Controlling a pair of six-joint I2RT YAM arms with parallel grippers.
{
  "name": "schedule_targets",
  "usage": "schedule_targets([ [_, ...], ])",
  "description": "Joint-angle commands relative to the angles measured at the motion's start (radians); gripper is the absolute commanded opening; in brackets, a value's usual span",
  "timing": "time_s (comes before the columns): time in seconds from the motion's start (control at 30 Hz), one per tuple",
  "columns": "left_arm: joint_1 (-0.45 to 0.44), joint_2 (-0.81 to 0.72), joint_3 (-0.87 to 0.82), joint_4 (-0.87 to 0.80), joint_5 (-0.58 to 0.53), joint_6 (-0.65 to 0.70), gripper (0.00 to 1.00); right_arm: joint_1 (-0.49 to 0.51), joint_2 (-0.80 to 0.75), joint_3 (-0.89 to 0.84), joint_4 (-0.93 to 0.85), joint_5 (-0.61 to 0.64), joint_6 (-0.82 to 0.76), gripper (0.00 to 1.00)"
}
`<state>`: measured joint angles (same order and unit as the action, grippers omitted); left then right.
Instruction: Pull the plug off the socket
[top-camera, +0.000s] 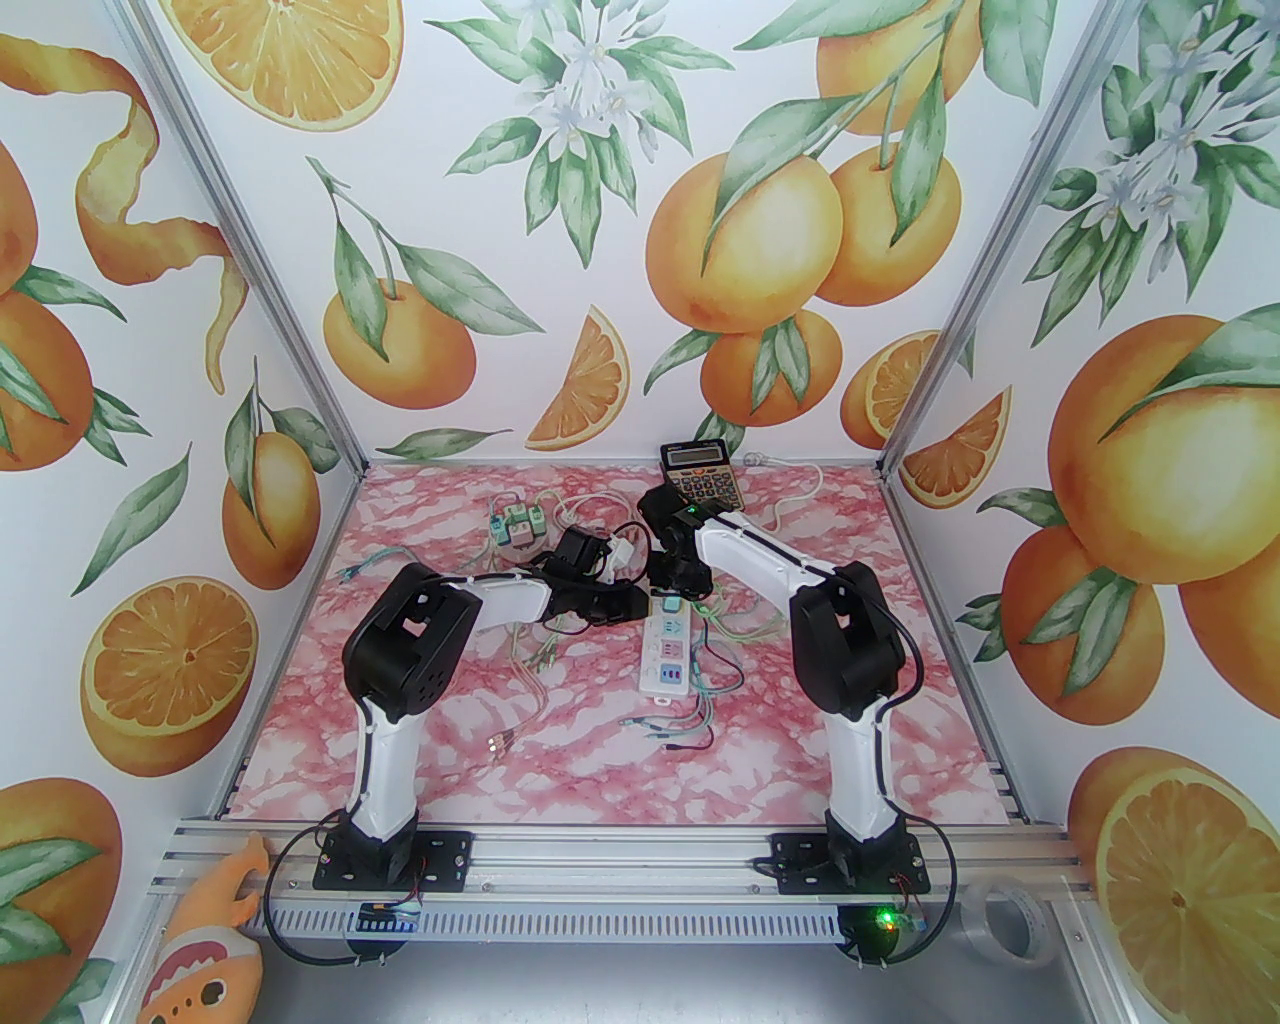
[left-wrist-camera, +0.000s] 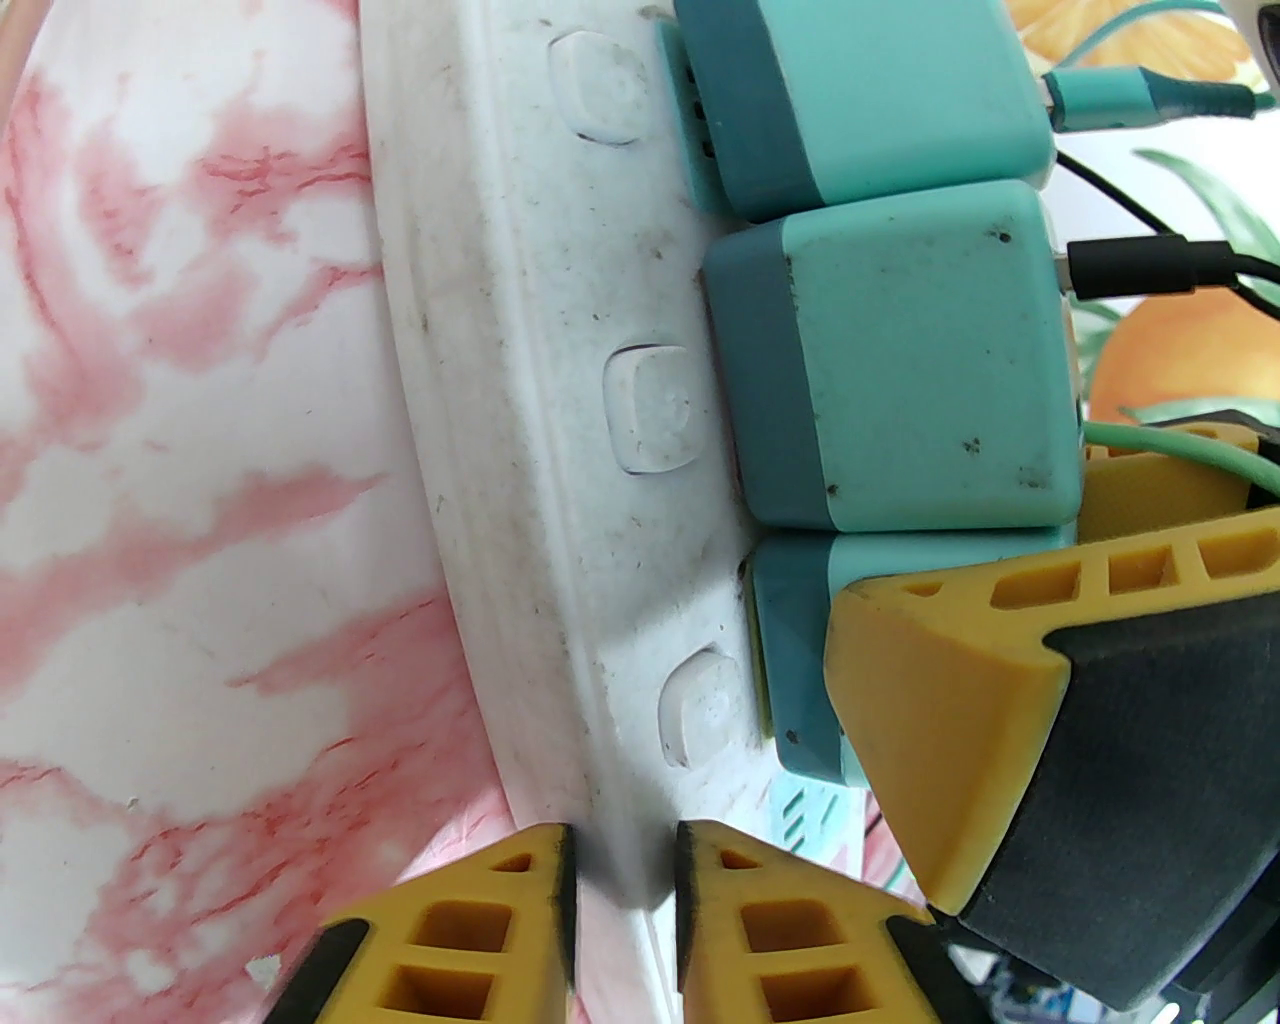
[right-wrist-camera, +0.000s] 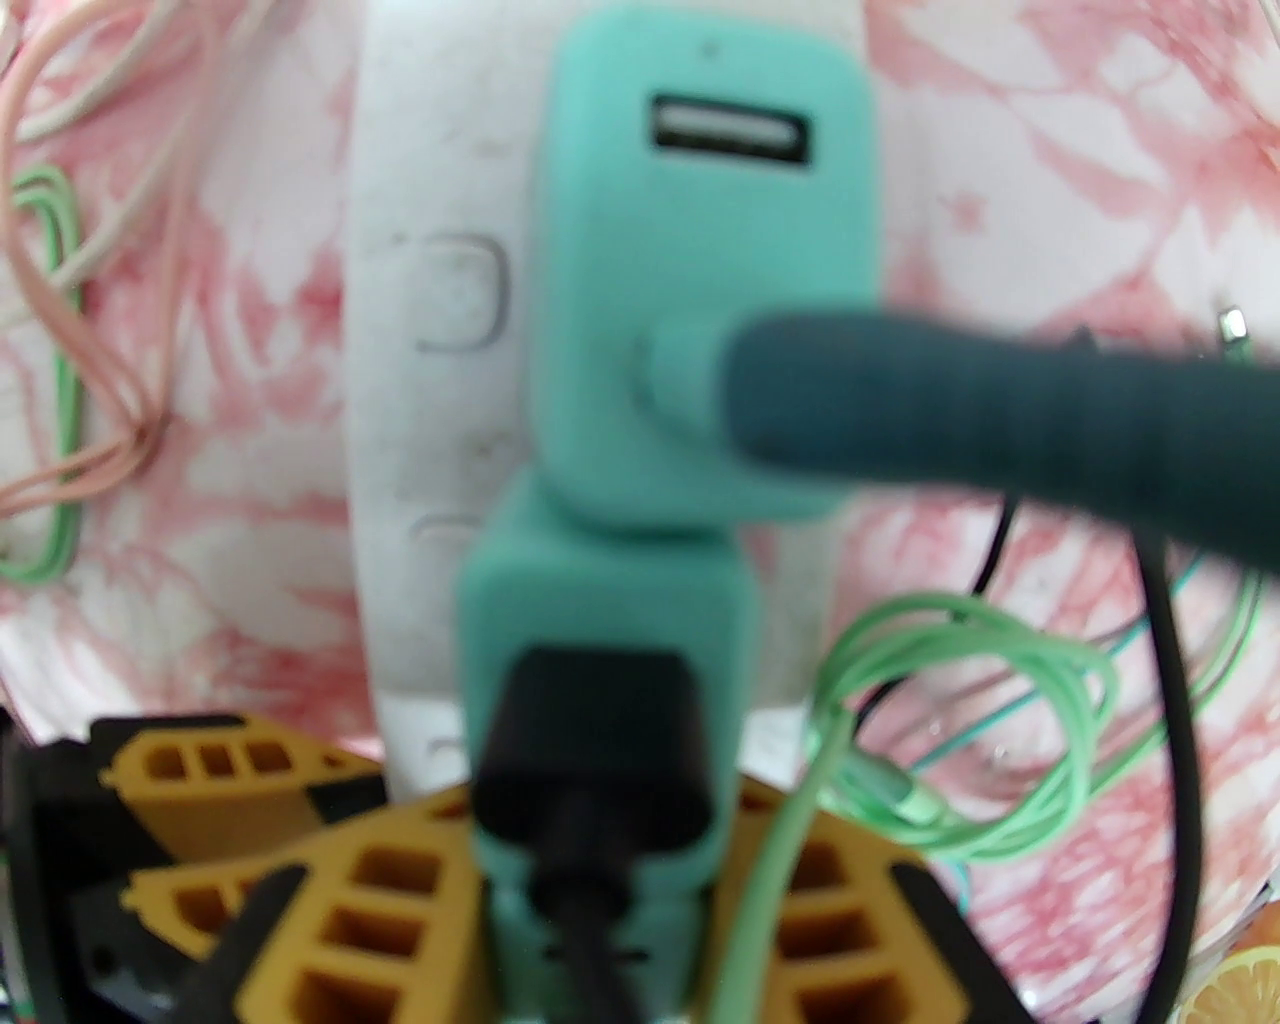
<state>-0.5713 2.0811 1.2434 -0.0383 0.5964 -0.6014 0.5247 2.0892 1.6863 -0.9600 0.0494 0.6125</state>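
Holding the dirty white plastic power strip (left-wrist-camera: 530, 400) on the pink marble tabletop (left-wrist-camera: 150, 400), my left hand (left-wrist-camera: 622, 880) pinches its rim. My right hand (right-wrist-camera: 600, 840) clamps the end teal cube plug (left-wrist-camera: 790, 650), which is seated beside two others. I'd pull straight along the prongs without twisting, with the strip pinned, and mind the green cable (right-wrist-camera: 785, 840).

Orange-and-leaf patterned walls (top-camera: 480, 300), pink marbled tabletop (top-camera: 560, 760), aluminium frame posts (top-camera: 240, 240), bright even light
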Motion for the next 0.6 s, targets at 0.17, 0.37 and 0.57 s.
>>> schedule_targets([
  [0.17,-0.071,0.074,0.006,-0.137,-0.104,0.041,0.15,0.074,0.055,0.091,-0.03,-0.099,0.094,0.2],
  [0.37,-0.073,0.082,0.028,-0.198,-0.14,0.05,0.15,0.046,0.028,0.077,-0.038,-0.102,0.079,0.2],
  [0.57,-0.071,0.091,0.03,-0.235,-0.161,0.052,0.14,-0.05,-0.066,-0.015,0.015,-0.149,0.057,0.21],
])
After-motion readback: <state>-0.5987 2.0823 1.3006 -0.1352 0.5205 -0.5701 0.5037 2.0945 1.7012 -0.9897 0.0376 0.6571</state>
